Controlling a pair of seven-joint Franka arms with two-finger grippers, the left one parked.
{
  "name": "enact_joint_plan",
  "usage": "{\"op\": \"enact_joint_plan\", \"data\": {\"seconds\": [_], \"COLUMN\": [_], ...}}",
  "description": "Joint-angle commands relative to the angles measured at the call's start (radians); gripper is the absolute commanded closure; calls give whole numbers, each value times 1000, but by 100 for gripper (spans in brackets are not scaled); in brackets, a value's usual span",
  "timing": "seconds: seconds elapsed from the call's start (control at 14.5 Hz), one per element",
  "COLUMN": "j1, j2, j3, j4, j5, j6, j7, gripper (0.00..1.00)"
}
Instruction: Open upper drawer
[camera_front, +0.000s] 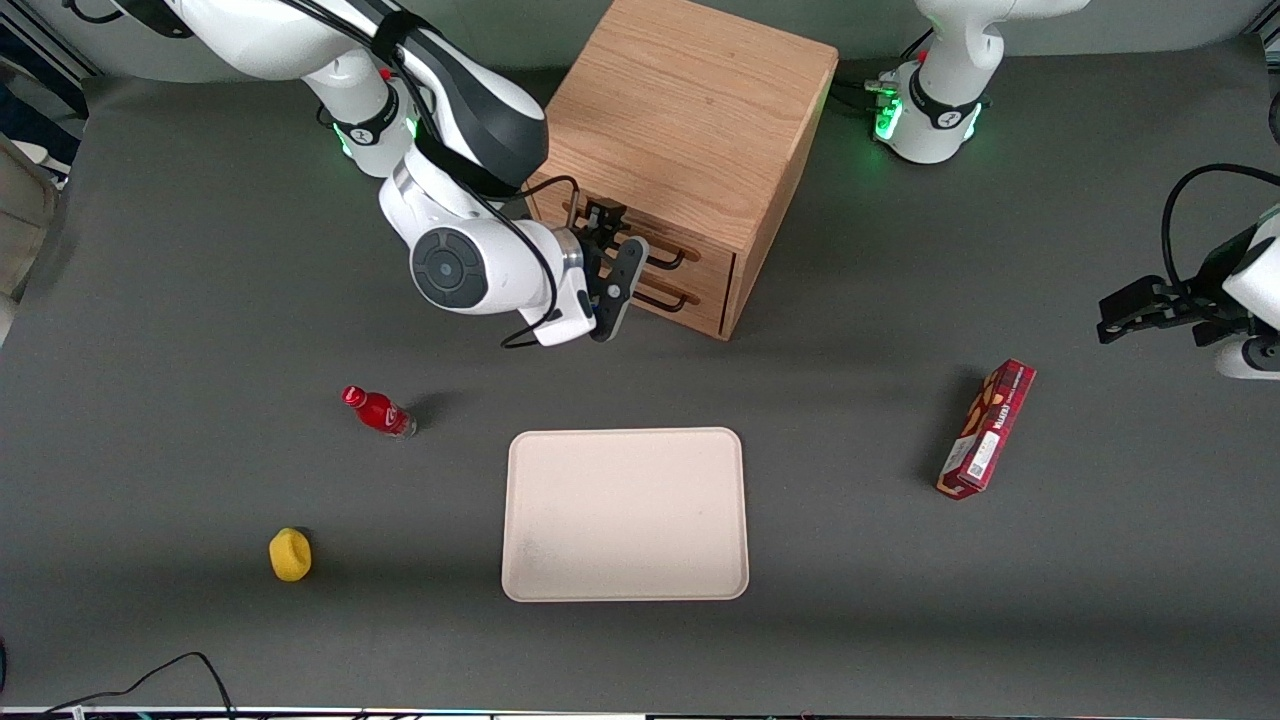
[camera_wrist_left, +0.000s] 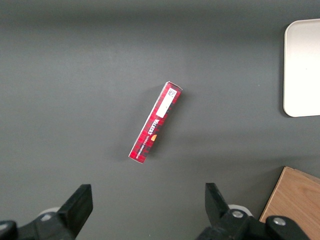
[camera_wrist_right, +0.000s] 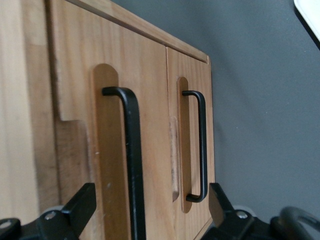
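The light oak cabinet (camera_front: 690, 110) stands at the back of the table with two drawers in its front. The upper drawer (camera_front: 705, 258) has a long black wire handle (camera_front: 668, 260); the matching lower drawer (camera_front: 700, 300) sits under it. Both look pushed in. My right gripper (camera_front: 616, 255) is open, right in front of the drawer fronts at handle height. In the right wrist view the upper drawer's handle (camera_wrist_right: 131, 165) runs between the open fingers (camera_wrist_right: 80, 205) and is not gripped. The lower handle (camera_wrist_right: 201, 145) is beside it.
A beige tray (camera_front: 625, 515) lies nearer the front camera than the cabinet. A red bottle (camera_front: 378, 411) and a yellow object (camera_front: 290, 554) lie toward the working arm's end. A red box (camera_front: 986, 428) lies toward the parked arm's end, and shows in the left wrist view (camera_wrist_left: 156, 122).
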Motion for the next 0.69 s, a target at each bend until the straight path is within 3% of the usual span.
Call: {"op": "enact_joint_plan", "data": {"seconds": [0.0, 0.62], "j1": [5, 15], "j2": [25, 80], "j3": [5, 5], "j4": [9, 11], "j5": [-25, -105], "j6": [24, 78], "j7": [-5, -3], "gripper": [0, 0]}}
